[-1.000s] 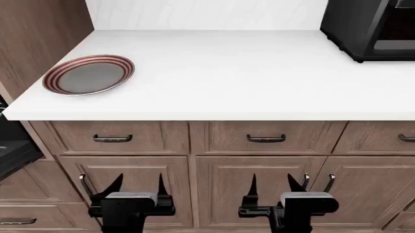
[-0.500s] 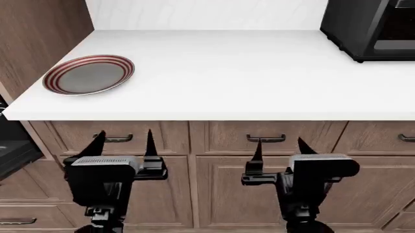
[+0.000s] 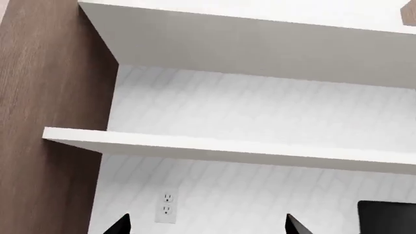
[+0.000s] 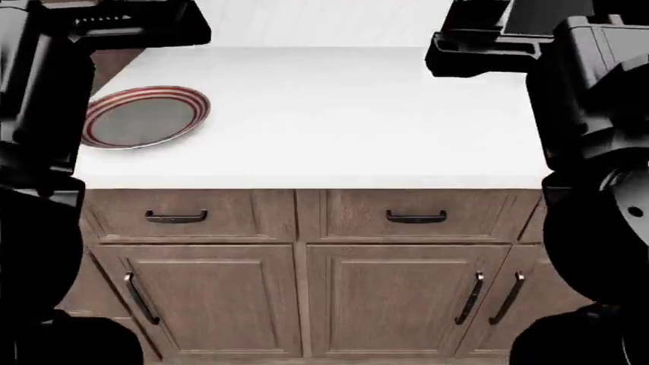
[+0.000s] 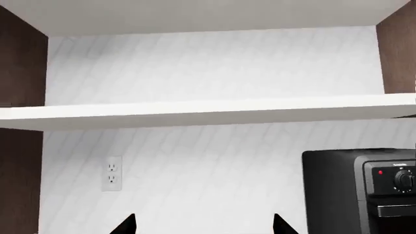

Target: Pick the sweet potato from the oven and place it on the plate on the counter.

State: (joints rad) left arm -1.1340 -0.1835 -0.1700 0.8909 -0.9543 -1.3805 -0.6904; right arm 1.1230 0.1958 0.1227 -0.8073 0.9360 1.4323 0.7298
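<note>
The plate (image 4: pixel 142 118), round with a grey centre and red and white rings, lies on the white counter (image 4: pixel 345 122) at its left. My left arm (image 4: pixel 41 114) and right arm (image 4: pixel 598 114) are raised high at the sides of the head view, with their fingertips above that view's top edge. The left gripper (image 3: pixel 208 228) is open and empty, facing the white back wall. The right gripper (image 5: pixel 204 228) is open and empty too, facing the same wall. The sweet potato and the oven are out of view.
A small black countertop appliance (image 5: pixel 361 190) stands at the counter's right and also shows in the left wrist view (image 3: pixel 387 217). A white wall shelf (image 5: pixel 208 114) and an outlet (image 5: pixel 112 173) are on the wall. Wooden drawers and cabinet doors (image 4: pixel 294 296) lie under the counter.
Both arms have risen from in front of the cabinet doors to above counter height. They now cover the left and right sides of the head view. The jaws stay open.
</note>
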